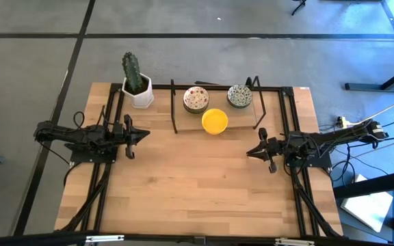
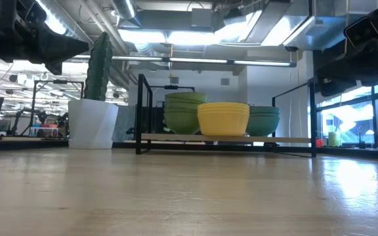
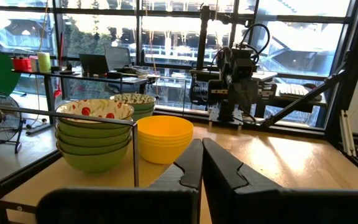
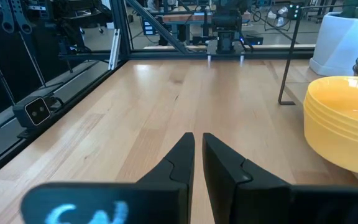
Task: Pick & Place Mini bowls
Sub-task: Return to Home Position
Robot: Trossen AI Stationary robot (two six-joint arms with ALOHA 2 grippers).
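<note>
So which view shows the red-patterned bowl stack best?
The left wrist view: the red-patterned bowl stack shows both its layered green outsides and the red-speckled inside of the top bowl. The high view shows only that bowl from above; the low view only green sides; the right wrist view hardly any of it.

Right gripper, its dark fingers nearly together, hovers above a pale wooden table. Stacked yellow mini bowls sit close beside it. The left arm stands far across.
</note>
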